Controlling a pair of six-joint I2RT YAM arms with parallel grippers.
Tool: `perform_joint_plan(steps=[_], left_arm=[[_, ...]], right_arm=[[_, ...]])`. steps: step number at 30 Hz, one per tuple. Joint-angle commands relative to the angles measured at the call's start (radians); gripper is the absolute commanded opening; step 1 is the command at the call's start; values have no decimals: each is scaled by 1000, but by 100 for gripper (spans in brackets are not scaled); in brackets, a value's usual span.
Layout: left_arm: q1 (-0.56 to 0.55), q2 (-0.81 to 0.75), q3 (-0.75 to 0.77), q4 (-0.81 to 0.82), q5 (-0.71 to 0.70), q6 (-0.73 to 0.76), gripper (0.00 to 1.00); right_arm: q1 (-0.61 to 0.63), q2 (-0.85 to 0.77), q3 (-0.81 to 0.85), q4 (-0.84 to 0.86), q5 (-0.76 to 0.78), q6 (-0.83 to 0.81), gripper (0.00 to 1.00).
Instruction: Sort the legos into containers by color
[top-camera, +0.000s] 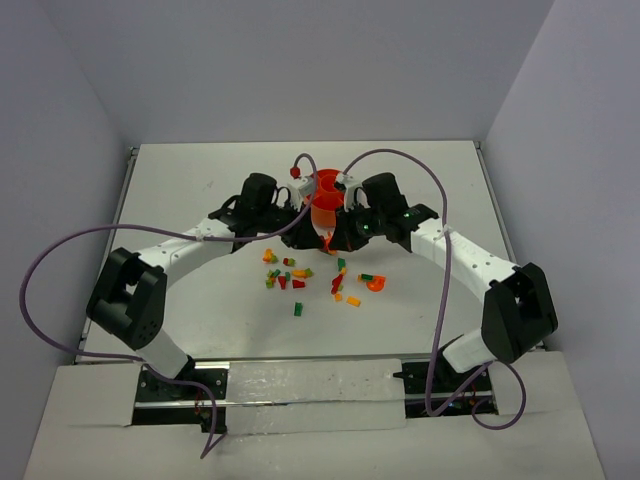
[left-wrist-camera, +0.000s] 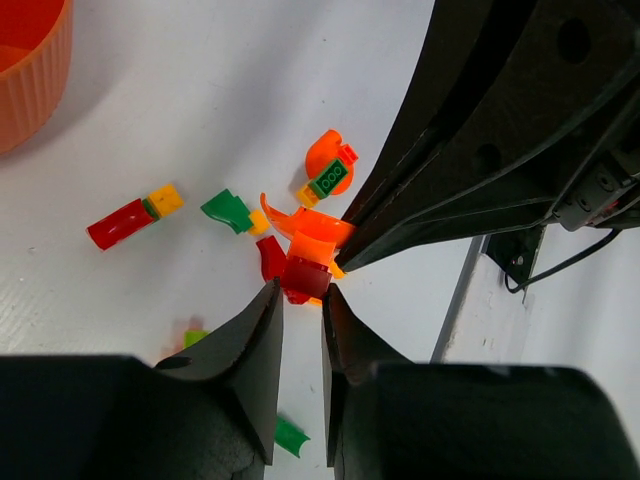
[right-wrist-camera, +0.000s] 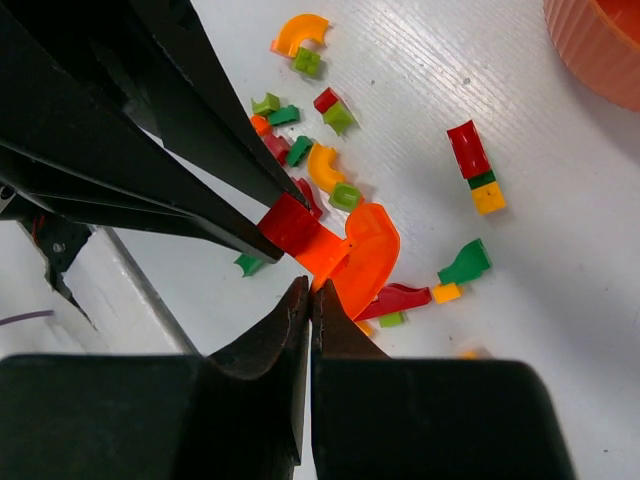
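A: Entry one, left end effector?
B: Left end effector (left-wrist-camera: 300, 292): fingers drawn in on a red brick (left-wrist-camera: 306, 277), one pad against each side. The brick sits at the very tips, raised over the pile.

A: Anything joined to the brick?
B: One orange piece (right-wrist-camera: 365, 255), flat with a curved end, fixed to the brick's side.

A: Entry two, right end effector?
B: Right end effector (right-wrist-camera: 310, 288): fingers together, tips pinched on the near edge of the orange piece. The two end effectors meet almost tip to tip, one at each end of the joined pair.

A: Entry three, bowl?
B: Bowl (left-wrist-camera: 30, 80): orange, ribbed wall, upright on the desk (top-camera: 200, 190). It stands beyond the pile, between the two wrists in the top view. Its contents cannot be told.

A: Entry four, loose stock?
B: Legos (top-camera: 298, 273): red, green, orange and yellow, scattered on the desk between the bowl and the arm bases. Noted among them are a three-colour bar (left-wrist-camera: 130, 220), red, green and yellow end to end, and a green bit (left-wrist-camera: 228, 210) near it. Both lie apart from the bowl.
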Motion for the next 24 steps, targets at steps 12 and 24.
perform_joint_plan(steps=[12, 24], left_arm=[[14, -14, -40, -19, -23, 72, 0], [49, 101, -22, -71, -217, 161, 0]], right_arm=[[-104, -7, -21, 0, 89, 4, 0], [-216, 64, -73, -22, 263, -146, 0]])
